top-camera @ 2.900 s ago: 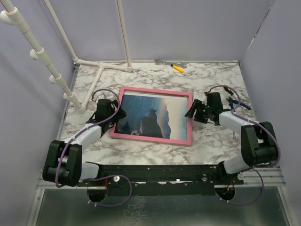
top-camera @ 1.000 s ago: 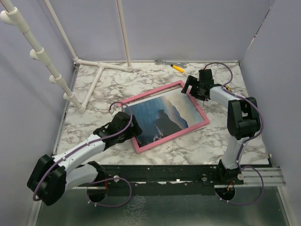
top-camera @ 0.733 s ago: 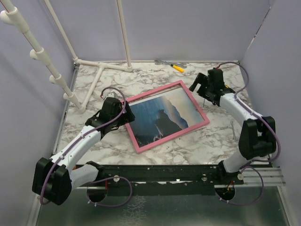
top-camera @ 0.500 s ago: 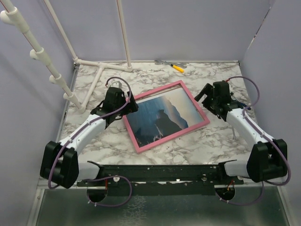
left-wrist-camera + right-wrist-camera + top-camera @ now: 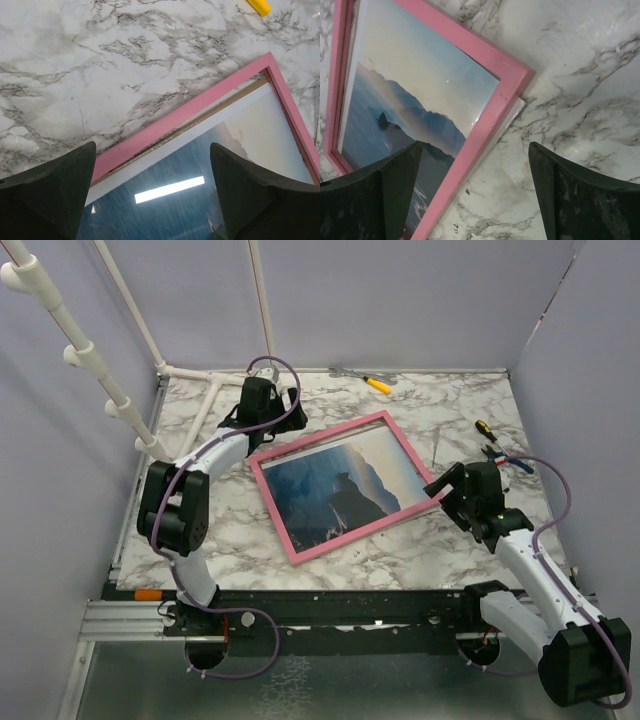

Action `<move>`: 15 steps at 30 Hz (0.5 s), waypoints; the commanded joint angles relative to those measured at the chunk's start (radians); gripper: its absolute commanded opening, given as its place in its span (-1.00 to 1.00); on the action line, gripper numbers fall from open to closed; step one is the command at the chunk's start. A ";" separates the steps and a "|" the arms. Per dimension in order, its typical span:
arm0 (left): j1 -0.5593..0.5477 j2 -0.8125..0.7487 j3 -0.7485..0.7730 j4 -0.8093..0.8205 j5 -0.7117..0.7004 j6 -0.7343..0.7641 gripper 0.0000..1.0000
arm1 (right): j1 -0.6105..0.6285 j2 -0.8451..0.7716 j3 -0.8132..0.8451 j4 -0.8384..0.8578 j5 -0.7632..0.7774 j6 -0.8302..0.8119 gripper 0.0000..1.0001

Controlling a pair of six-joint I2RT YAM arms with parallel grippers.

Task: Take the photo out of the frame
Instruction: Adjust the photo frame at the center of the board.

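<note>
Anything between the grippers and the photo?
No loose object. The photo lies face up inside the frame, ringed by its pink border; a sharp light reflection hints at a clear cover over it. Left gripper and right gripper hover open above the frame's edges.

Counts one table [image 5: 230, 540], one pink frame [image 5: 370, 528] and one photo [image 5: 340, 485] inside it. Adds two end effectors, the left end effector [image 5: 152, 149] and the right end effector [image 5: 475, 146], plus one white pipe rack [image 5: 204, 420]. Shows five loose hand tools: one yellow-handled screwdriver [image 5: 377, 384], one grey metal tool [image 5: 346, 371] beside it, one dark-handled screwdriver [image 5: 482, 428], one blue-handled tool [image 5: 498, 454] and one thin grey pointed tool.
</note>
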 commanded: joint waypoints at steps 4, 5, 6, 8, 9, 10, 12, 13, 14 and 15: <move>0.048 0.149 0.117 0.000 0.155 0.120 0.98 | -0.001 -0.028 -0.113 0.059 -0.135 0.099 0.80; 0.049 0.158 0.118 0.000 0.156 0.129 0.98 | -0.001 -0.022 -0.119 0.063 -0.136 0.103 0.80; 0.050 0.169 0.120 0.000 0.160 0.135 0.98 | 0.000 -0.015 -0.123 0.068 -0.136 0.105 0.79; 0.053 0.195 0.125 -0.004 0.170 0.139 0.98 | -0.001 -0.001 -0.133 0.077 -0.136 0.113 0.79; 0.055 0.216 0.129 -0.008 0.177 0.136 0.98 | -0.001 0.006 -0.139 0.090 -0.136 0.116 0.80; 0.059 0.233 0.133 -0.012 0.179 0.124 0.98 | -0.001 0.015 -0.145 0.102 -0.162 0.119 0.80; 0.069 0.267 0.141 -0.022 0.178 0.093 0.98 | -0.001 0.034 -0.155 0.128 -0.173 0.125 0.79; 0.072 0.282 0.145 -0.023 0.196 0.090 0.98 | -0.001 0.044 -0.159 0.143 -0.176 0.128 0.79; 0.072 0.295 0.148 -0.023 0.208 0.094 0.98 | -0.001 0.053 -0.164 0.158 -0.180 0.132 0.80; 0.073 0.303 0.150 -0.023 0.209 0.096 0.98 | 0.000 0.062 -0.170 0.172 -0.185 0.137 0.79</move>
